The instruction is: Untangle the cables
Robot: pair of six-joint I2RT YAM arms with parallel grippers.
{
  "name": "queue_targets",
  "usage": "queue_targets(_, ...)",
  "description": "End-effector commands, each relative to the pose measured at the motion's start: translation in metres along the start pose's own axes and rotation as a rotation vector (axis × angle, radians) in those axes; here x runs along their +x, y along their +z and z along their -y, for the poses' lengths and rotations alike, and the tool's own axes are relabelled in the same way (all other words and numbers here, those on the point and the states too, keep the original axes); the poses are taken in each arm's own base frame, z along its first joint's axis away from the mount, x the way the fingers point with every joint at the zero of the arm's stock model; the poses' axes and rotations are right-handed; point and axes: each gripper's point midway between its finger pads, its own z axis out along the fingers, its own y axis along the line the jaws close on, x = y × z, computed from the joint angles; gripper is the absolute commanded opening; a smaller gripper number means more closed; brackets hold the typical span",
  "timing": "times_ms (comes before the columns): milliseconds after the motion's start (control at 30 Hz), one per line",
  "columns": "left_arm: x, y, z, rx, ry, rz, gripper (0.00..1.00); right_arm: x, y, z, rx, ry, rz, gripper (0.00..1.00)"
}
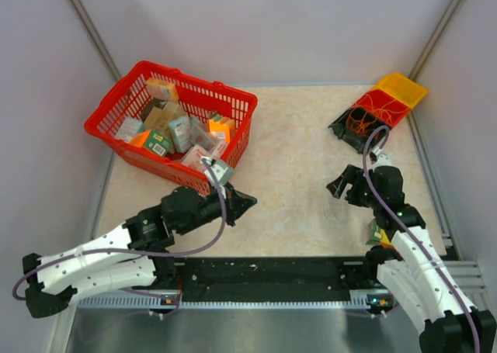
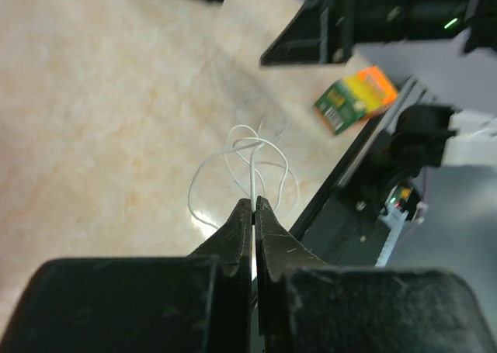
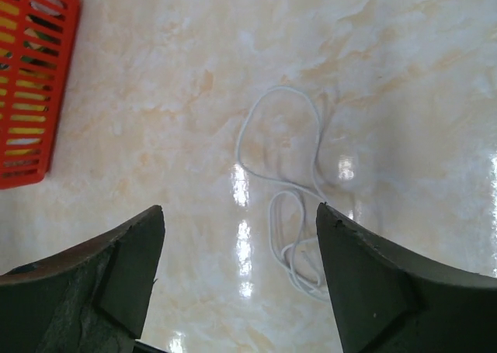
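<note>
Where the camera looks down from above, we see the orange tangle (image 1: 362, 122) of cables lying in a black tray (image 1: 342, 129) at the far right corner, well apart from the red basket (image 1: 140, 155) of boxes on the left. The left gripper (image 1: 252, 200) and the right gripper (image 1: 335, 188) face each other over the table. From the left wrist, we see the jaws pressed together on a strand of a looped white cable (image 2: 253, 171) that hangs above the table. From the right wrist, we find the fingers spread wide above another white cable (image 3: 318, 147), not touching it.
</note>
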Motion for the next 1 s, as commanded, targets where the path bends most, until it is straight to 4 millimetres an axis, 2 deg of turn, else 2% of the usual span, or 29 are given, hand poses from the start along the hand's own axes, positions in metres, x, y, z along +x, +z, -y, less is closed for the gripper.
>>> queue_targets(0, 0.053, 0.017, -0.020, -0.048, -0.088, -0.061, 0.00, -0.001, -0.014, -0.038, -0.144, -0.056, -0.016, 0.80)
queue_targets(133, 0.099, 0.033, -0.031, -0.079, -0.132, -0.155, 0.00, 0.016, -0.011, -0.073, -0.283, -0.116, -0.064, 0.84)
queue_targets(267, 0.123, 0.049, -0.041, -0.120, -0.161, -0.200, 0.00, 0.035, -0.014, -0.111, -0.438, -0.205, -0.088, 0.91)
queue_targets(333, 0.135, 0.053, -0.046, -0.146, -0.168, -0.235, 0.00, 0.045, -0.013, -0.124, -0.499, -0.201, -0.118, 0.93)
queue_targets(367, 0.140, 0.054, -0.046, -0.148, -0.179, -0.250, 0.05, 0.051, -0.011, -0.126, -0.513, -0.194, -0.138, 0.93)
queue_targets(433, 0.151, 0.051, -0.046, -0.142, -0.204, -0.269, 0.21, 0.061, -0.008, -0.130, -0.536, -0.186, -0.175, 0.93)
queue_targets(533, 0.166, 0.041, -0.049, -0.138, -0.261, -0.273, 0.41, 0.073, -0.003, -0.136, -0.548, -0.203, -0.205, 0.93)
queue_targets(600, 0.181, 0.031, -0.055, -0.143, -0.299, -0.276, 0.58, 0.080, 0.001, -0.141, -0.560, -0.212, -0.220, 0.93)
queue_targets(633, 0.182, 0.029, -0.054, -0.135, -0.312, -0.269, 0.63, 0.085, 0.002, -0.144, -0.567, -0.218, -0.234, 0.94)
queue_targets(700, 0.186, 0.023, -0.055, -0.133, -0.329, -0.267, 0.68, 0.096, 0.010, -0.146, -0.553, -0.241, -0.270, 0.95)
queue_targets(733, 0.185, 0.019, -0.056, -0.129, -0.335, -0.251, 0.71, 0.108, 0.022, -0.142, -0.485, -0.284, -0.296, 0.95)
queue_targets(833, 0.188, 0.016, -0.063, -0.150, -0.351, -0.228, 0.71, 0.116, 0.041, -0.124, -0.312, -0.369, -0.296, 0.96)
queue_targets(967, 0.193, 0.013, -0.071, -0.181, -0.375, -0.199, 0.71, 0.135, 0.046, -0.130, -0.217, -0.480, -0.315, 0.97)
